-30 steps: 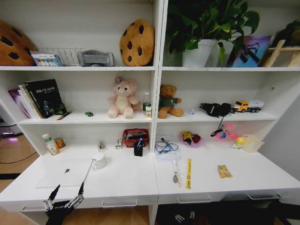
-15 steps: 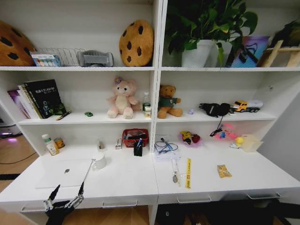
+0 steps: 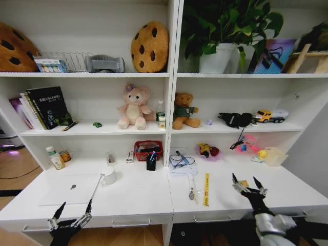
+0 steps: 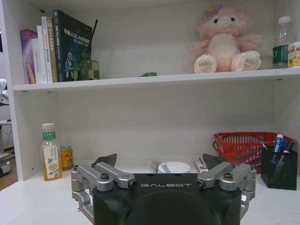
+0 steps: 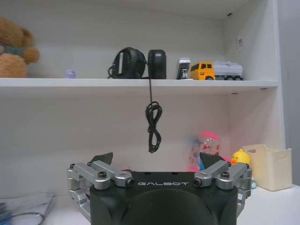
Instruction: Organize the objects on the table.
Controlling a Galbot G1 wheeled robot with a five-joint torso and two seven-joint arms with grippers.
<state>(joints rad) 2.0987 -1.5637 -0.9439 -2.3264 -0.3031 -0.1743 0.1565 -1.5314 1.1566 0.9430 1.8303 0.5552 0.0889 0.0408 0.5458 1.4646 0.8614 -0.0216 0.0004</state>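
Since the earlier frames the right pincer [image 3: 248,183] had been raised above the bench [image 3: 138,197] front edge, fingers apart, near a yellow packet [image 3: 245,186]; the left pincer [image 3: 73,208] was kept low, also apart; the silver laptop [image 3: 69,189] was lying at the bench's left, below white shelves [image 3: 97,129].

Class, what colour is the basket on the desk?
Red, clearest in the left wrist view.

White table [image 3: 138,197], silver laptop [image 3: 72,188], red basket [image 3: 147,149] (mesh-patterned).
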